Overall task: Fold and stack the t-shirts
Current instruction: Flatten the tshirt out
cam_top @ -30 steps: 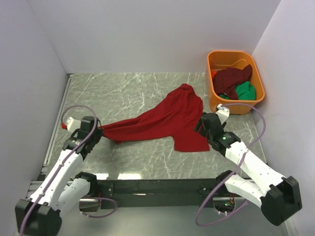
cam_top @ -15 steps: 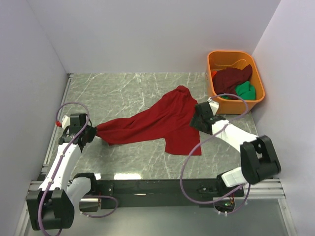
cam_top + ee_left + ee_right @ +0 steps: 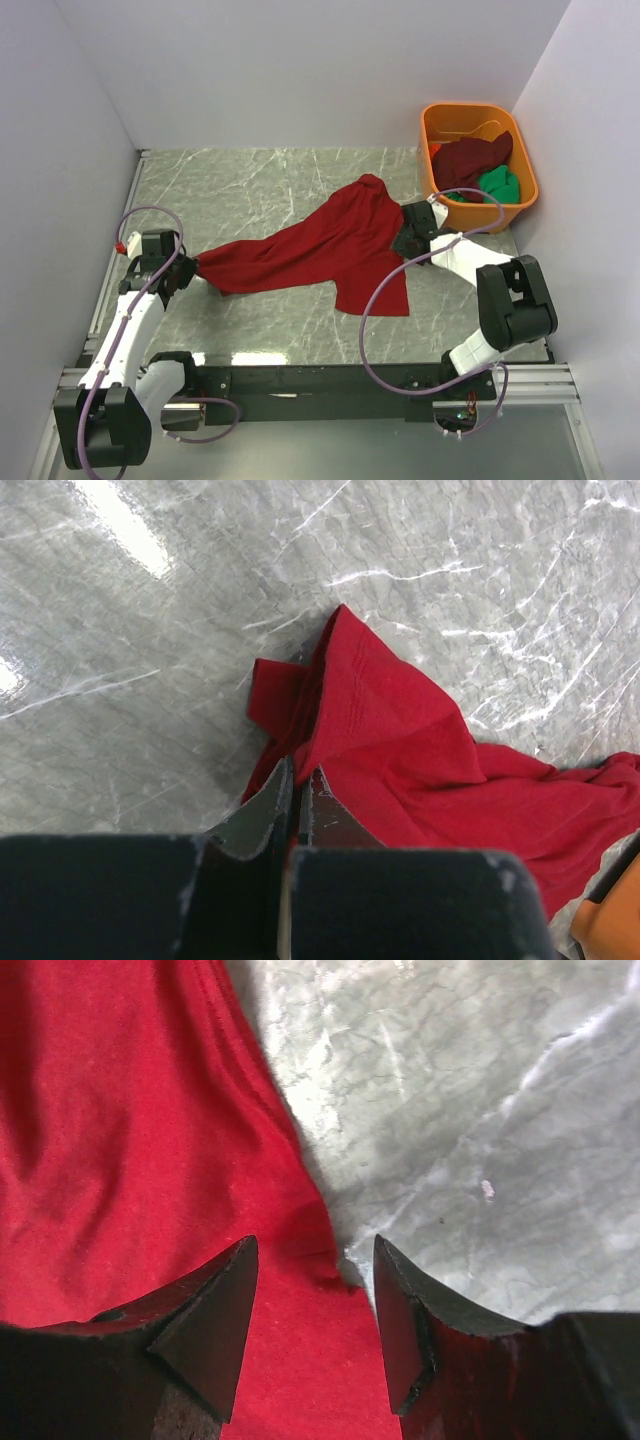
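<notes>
since the bright red t-shirt (image 3: 320,250), sprawled across mid-frame on the tabletop (image 3: 250,180), looks light and limp, hems suit gripping: left tool (image 3: 297,785) pinches its corner, right tool (image 3: 312,1300) gapes over its edge.

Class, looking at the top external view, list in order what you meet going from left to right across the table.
left arm's black two-finger gripper → bright red cloth t-shirt → right arm's black two-finger gripper → orange plastic tub
</notes>
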You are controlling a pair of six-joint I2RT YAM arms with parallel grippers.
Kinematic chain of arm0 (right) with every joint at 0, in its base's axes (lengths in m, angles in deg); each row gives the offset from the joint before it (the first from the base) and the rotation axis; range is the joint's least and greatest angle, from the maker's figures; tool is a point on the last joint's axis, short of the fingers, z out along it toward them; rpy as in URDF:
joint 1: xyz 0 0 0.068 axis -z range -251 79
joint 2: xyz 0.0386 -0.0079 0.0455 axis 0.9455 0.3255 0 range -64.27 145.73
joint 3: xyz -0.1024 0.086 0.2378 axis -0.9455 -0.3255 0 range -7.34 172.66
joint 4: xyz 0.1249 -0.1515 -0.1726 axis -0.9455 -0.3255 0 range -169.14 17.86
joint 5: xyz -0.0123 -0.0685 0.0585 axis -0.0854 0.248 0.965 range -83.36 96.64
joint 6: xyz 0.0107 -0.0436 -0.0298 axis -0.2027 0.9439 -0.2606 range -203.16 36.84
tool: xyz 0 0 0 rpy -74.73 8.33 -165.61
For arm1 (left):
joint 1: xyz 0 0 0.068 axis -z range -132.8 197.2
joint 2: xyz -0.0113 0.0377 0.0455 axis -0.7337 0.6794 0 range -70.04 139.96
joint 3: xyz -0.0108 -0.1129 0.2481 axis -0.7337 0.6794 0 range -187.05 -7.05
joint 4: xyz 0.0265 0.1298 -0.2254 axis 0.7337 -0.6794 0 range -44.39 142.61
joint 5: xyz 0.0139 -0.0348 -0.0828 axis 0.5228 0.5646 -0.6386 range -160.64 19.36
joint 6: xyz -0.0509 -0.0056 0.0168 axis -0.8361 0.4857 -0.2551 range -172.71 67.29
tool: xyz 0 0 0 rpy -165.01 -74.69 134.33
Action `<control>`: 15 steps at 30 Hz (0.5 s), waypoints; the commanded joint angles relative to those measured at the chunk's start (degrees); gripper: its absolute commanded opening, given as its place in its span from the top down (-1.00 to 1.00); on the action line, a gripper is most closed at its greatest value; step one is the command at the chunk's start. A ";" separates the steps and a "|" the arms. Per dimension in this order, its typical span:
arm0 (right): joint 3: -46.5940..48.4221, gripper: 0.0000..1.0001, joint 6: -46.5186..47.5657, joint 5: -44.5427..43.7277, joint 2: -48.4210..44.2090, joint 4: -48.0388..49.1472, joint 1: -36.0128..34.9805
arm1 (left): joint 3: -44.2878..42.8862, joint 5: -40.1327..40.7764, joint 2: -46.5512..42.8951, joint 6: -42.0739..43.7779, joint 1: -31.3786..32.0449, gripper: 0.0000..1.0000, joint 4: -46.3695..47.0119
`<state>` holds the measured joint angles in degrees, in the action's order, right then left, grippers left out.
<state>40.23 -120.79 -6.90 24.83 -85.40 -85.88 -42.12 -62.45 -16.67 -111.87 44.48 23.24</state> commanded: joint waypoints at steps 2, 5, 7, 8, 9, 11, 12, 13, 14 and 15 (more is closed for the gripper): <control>1.30 -0.13 -0.52 1.50 2.12 3.23 0.11 | -1.84 -1.42 -1.51 1.24 -0.35 0.99 2.21; 1.74 -0.02 -0.78 3.08 3.79 3.76 -0.07 | -1.76 -1.59 -1.77 1.24 -0.44 0.99 2.03; 1.82 0.13 -1.04 3.52 4.41 4.11 0.02 | -1.67 -1.51 -1.86 1.50 -0.35 0.99 1.86; 1.74 0.21 -1.05 3.78 4.68 4.46 -0.07 | -1.67 -1.51 -1.86 1.59 -0.35 0.99 2.12; 1.74 0.28 -1.13 3.61 4.77 4.38 -0.07 | -1.58 -1.59 -1.86 2.02 -0.35 0.99 2.21; 1.56 0.42 -1.22 3.61 4.33 4.82 -0.07 | -1.67 -1.42 -1.60 2.20 -0.35 0.99 2.03; 1.73 0.52 -1.13 3.17 4.07 4.30 -0.07 | -1.76 -1.42 -1.51 2.55 -0.27 0.99 1.94; 2.17 0.84 -1.22 3.08 3.63 3.86 0.02 | -1.84 -1.33 -1.33 2.82 -0.35 0.99 2.03; 2.44 0.97 -1.31 2.91 1.97 3.33 -0.07 | -1.93 -1.24 -1.51 2.99 -0.35 0.99 1.86; 2.53 1.00 -1.31 2.82 0.65 2.45 -0.07 | -2.19 -1.16 -1.51 3.52 -0.35 0.99 1.86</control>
<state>40.58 -121.62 -3.54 28.76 -82.36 -85.86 -42.12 -63.33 -17.39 -110.54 44.39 23.31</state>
